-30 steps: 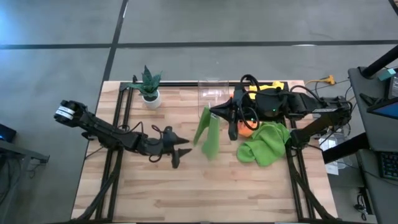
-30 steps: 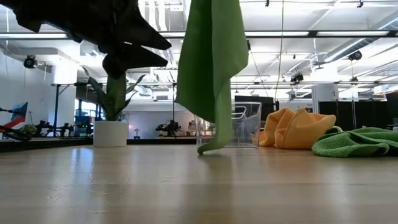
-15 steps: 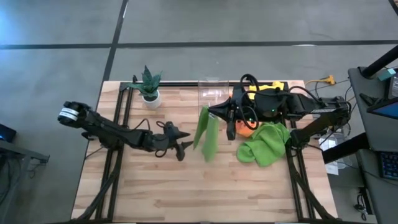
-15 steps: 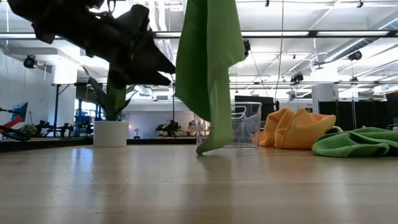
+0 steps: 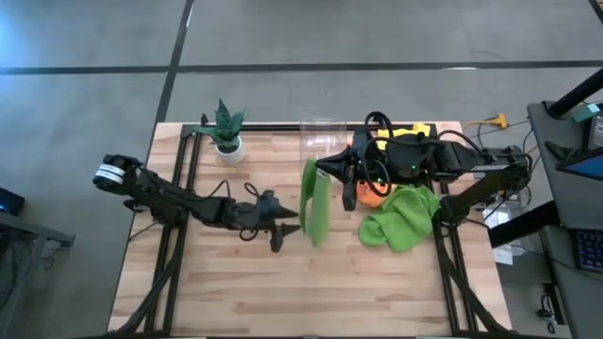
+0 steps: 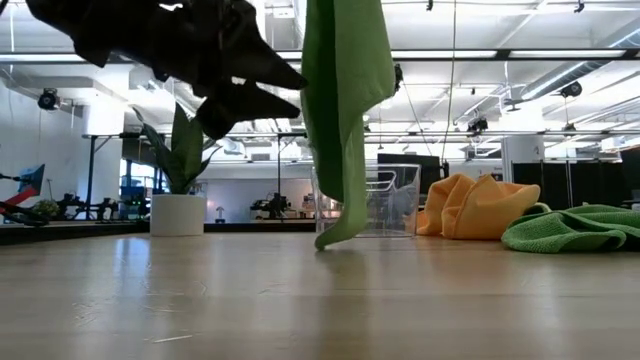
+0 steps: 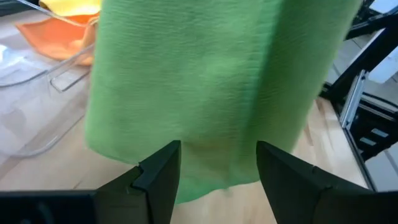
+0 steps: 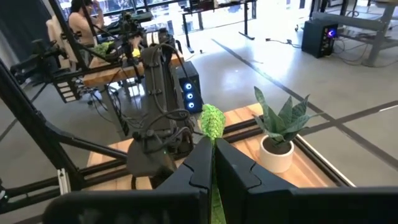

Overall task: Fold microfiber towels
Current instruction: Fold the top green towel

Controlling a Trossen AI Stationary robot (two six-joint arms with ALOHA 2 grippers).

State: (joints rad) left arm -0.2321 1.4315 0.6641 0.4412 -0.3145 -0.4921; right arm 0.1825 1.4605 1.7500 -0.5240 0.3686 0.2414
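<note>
My right fingers (image 8: 213,163) are clenched on the top corner of a lime green towel (image 5: 316,202), which hangs limp above the desk (image 5: 283,292), its tip brushing the wood; my left fingers (image 7: 214,171) stand released just beside its lower edge; it looks light, soft and floppy, so I would pinch that free lower corner.

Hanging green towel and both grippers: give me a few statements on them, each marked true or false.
1. The right gripper is shut on the hanging green towel. True.
2. The left gripper has clamped the towel. False: its fingers are open, just short of it.
3. The towel's lower tip touches the table. True.
4. The orange towel hangs from a gripper. False: it lies on the table by the clear bin.
</note>
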